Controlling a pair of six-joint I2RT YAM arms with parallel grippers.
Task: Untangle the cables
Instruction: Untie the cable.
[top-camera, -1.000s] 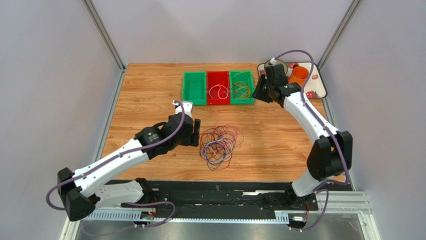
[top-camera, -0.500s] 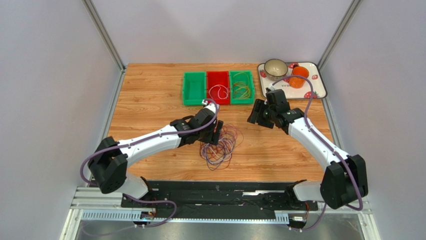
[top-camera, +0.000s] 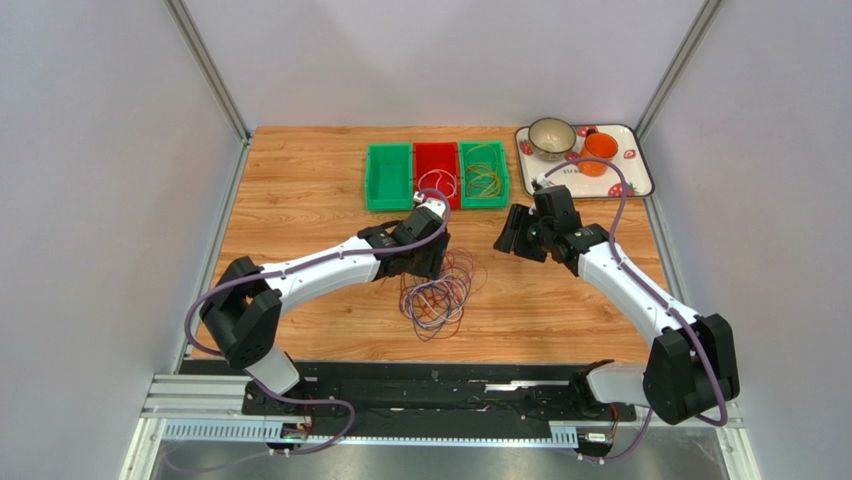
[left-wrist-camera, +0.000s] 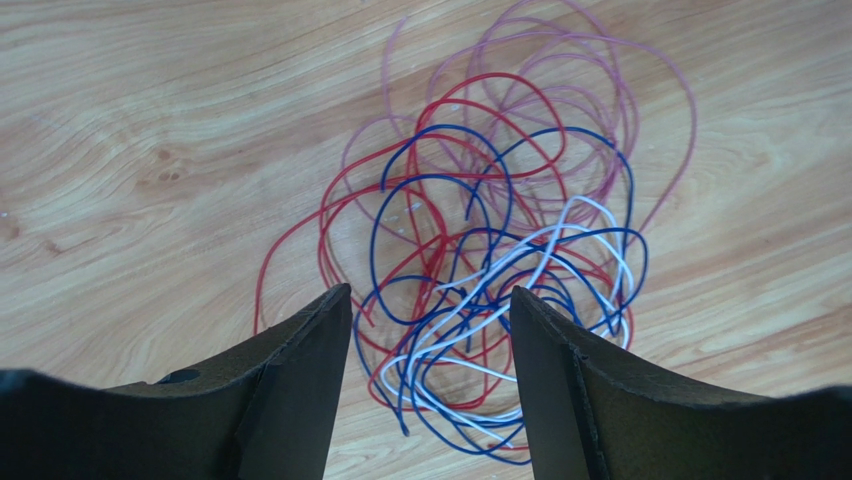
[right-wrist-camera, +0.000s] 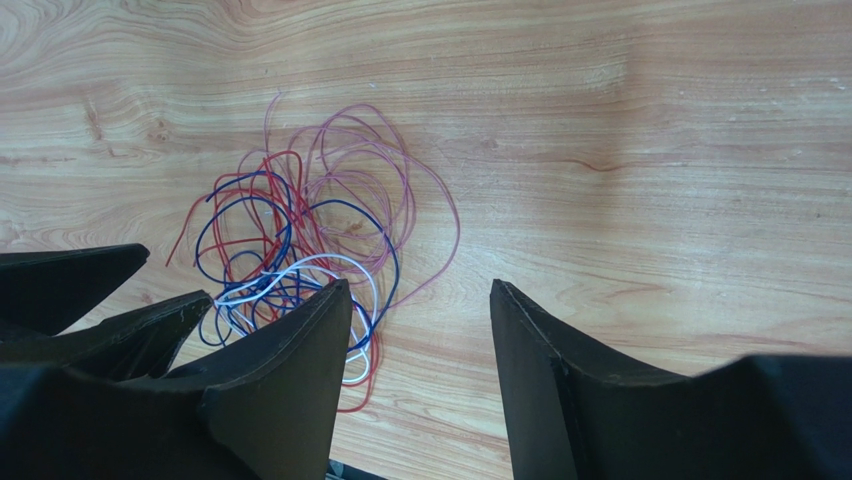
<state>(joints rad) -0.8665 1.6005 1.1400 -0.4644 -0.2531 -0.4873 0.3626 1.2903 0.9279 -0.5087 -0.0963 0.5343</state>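
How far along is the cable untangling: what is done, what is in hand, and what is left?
Done: white cables lie in the red bin, yellow-green ones in the rightmost bin. In hand: nothing is gripped; the left arm holds its jaws open over the tangle, the right arm holds its jaws open off to one side. Left: the red, blue, white and purple cables in that tangle.

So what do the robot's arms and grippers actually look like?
The left arm and right arm have white tubular links joined by chunky black joints, and a thick purple-grey hose runs loosely along each. The left gripper and right gripper are matt black, each with two broad wedge-shaped fingers tapering to blunt tips. No readable markings show.
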